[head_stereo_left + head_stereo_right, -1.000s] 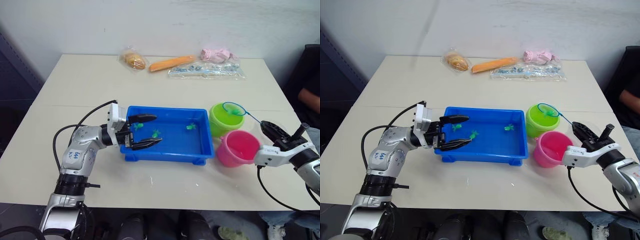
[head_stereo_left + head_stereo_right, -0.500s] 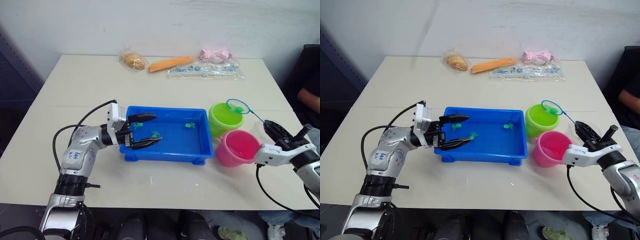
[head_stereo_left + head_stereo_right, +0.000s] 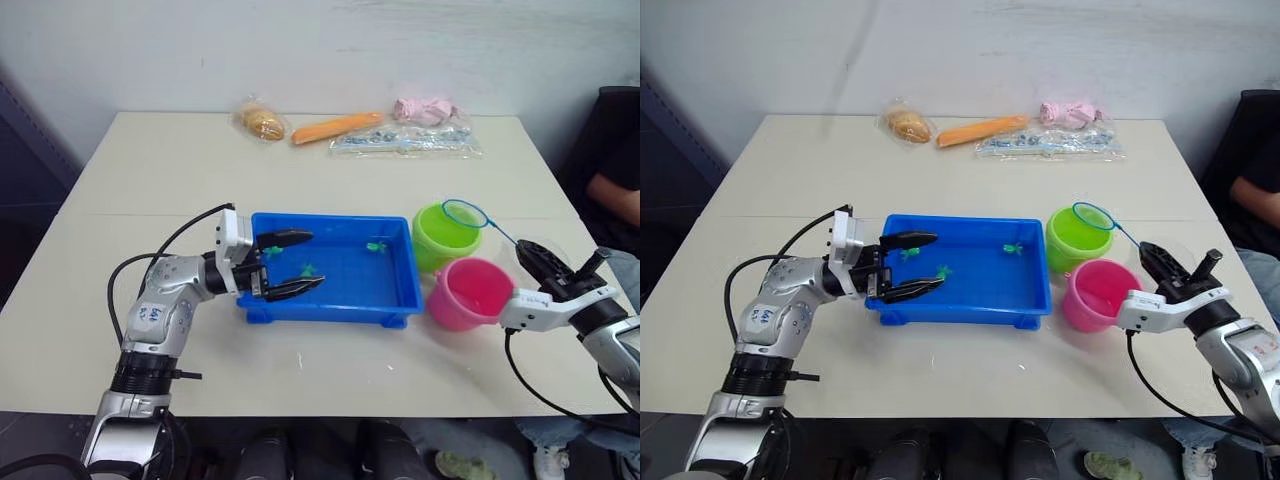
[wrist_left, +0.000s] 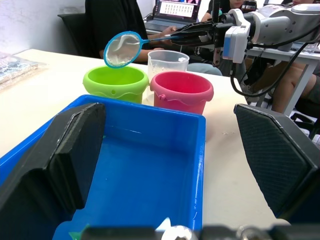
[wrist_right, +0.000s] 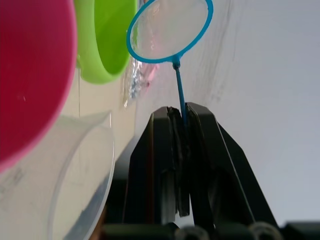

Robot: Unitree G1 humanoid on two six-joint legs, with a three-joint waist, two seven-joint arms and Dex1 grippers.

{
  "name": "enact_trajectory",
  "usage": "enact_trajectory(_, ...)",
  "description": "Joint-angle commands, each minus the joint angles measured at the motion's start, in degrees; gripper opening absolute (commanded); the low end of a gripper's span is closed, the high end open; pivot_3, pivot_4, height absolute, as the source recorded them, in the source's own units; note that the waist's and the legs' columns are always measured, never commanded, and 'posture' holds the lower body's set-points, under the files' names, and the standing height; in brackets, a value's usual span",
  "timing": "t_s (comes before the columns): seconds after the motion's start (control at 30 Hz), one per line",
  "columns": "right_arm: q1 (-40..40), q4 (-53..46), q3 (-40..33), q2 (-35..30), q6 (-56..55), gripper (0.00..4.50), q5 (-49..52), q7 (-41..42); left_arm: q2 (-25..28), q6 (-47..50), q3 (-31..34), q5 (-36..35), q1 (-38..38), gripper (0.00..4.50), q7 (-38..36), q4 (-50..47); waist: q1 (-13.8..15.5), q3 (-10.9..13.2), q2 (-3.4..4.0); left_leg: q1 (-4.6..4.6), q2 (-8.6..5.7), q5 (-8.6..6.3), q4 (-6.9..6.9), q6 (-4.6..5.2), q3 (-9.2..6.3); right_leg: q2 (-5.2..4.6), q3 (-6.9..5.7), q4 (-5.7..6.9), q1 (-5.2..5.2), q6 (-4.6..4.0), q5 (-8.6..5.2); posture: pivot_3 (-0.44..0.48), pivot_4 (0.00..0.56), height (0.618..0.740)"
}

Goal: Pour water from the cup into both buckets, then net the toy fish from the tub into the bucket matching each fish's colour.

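Note:
The blue tub (image 3: 330, 217) sits at the table's middle with three small green toy fish (image 3: 309, 270) in it. My left gripper (image 3: 316, 259) is open, its fingers reaching over the tub's left end. To the right of the tub stand the lime green bucket (image 3: 443, 238) and the pink bucket (image 3: 470, 295), side by side. My right gripper (image 3: 532, 252) is shut on the thin handle of a blue-ringed net (image 3: 463, 212), whose ring hangs over the green bucket's far right rim. The clear cup (image 4: 167, 60) stands behind the pink bucket, close to my right gripper.
Along the table's far edge lie a bagged bun (image 3: 264, 121), an orange carrot (image 3: 335, 127), a pink cloth (image 3: 425, 108) and a clear plastic bag (image 3: 405, 140). A person (image 3: 612, 190) sits at the right, beyond the table.
The net's ring has stayed over the green bucket. The head view has shifted a little. My left arm has stayed in place.

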Motion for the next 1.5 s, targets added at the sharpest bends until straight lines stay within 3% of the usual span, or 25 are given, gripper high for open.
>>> enact_trajectory(0.03,-1.32,-5.38,-4.91,1.92,2.6,0.0,17.36,7.33,1.11,-0.94,1.59,-1.03,0.92,4.43,-0.42,-2.13,0.0,0.0,0.0,0.0,0.0,0.0,0.0,0.0,0.0,-0.01,0.01,0.01,0.0,0.0,0.0,0.0,0.15,0.74)
enact_trajectory(0.13,-2.53,-12.01,-4.51,3.85,11.37,0.0,37.29,18.52,2.44,-0.91,2.19,-1.02,1.9,4.43,-0.98,-2.34,-0.13,0.0,0.0,0.02,0.02,0.0,0.01,0.01,-0.01,-0.01,0.03,0.01,0.0,0.0,0.0,0.0,0.15,0.74)
enact_trajectory(0.27,-5.77,-26.16,-3.8,3.03,42.36,0.0,73.43,25.37,5.27,-0.59,3.35,-1.44,3.0,4.43,-2.41,-2.39,-0.05,0.0,0.0,0.07,0.3,-0.03,0.01,0.05,-0.13,-0.03,-0.02,0.06,0.08,-0.05,0.0,0.0,0.15,0.74)
enact_trajectory(0.5,-16.49,-29.23,1.55,-0.63,75.21,0.0,108.31,9.91,8.42,-1.75,4.62,-1.69,3.2,4.43,-4.89,-1.54,0.25,0.0,0.0,0.01,0.07,-0.13,0.07,0.25,-0.32,-0.42,-0.24,0.08,0.1,-0.19,-0.06,0.0,0.15,0.74)
enact_trajectory(0.57,-18.89,-25.93,5.56,-0.15,81.29,0.0,117.26,0.62,8.91,-2.19,5.03,-1.76,3.23,4.43,-5.39,-1.32,0.12,0.0,0.0,-0.07,0.02,-0.15,0.07,0.29,-0.36,-0.48,-0.29,0.05,0.1,-0.2,-0.06,0.0,0.15,0.74)
enact_trajectory(0.73,-22.97,-19.04,10.86,1.41,85.52,0.0,129.45,-16.35,8.93,-2.49,5.46,-1.92,3.67,4.43,-5.19,-2.0,0.08,0.0,0.0,-0.13,-0.03,-0.16,0.07,0.3,-0.32,-0.5,-0.34,0.01,0.08,-0.19,-0.06,0.0,0.15,0.74)
enact_trajectory(0.83,-25.56,-15.74,13.3,1.54,85.47,0.0,135.53,-22.44,8.88,-2.35,5.57,-2.11,4.43,4.43,-4.73,-2.93,0.02,0.0,0.0,-0.14,-0.03,-0.16,0.07,0.3,-0.29,-0.47,-0.36,0.01,0.07,-0.18,-0.05,0.0,0.15,0.74)
enact_trajectory(1.0,-28.97,-10.46,16.23,4.19,83.62,0.0,137.5,-30.84,8.68,-1.9,5.71,-2.19,5.09,4.43,-4.16,-3.87,-0.02,0.0,0.0,-0.14,-0.01,-0.16,0.05,0.3,-0.27,-0.46,-0.38,0.0,0.06,-0.17,-0.05,0.0,0.15,0.74)
enact_trajectory(1.5,-33.36,-5.04,16.3,11.77,81.05,0.0,129.13,-36.66,8.8,-0.47,5.87,-2.65,5.59,4.43,-3.12,-5.48,-0.04,0.0,0.0,-0.31,0.0,-0.16,0.04,0.31,-0.15,-0.46,-0.28,0.04,-0.2,-0.13,-0.03,0.0,0.15,0.74)
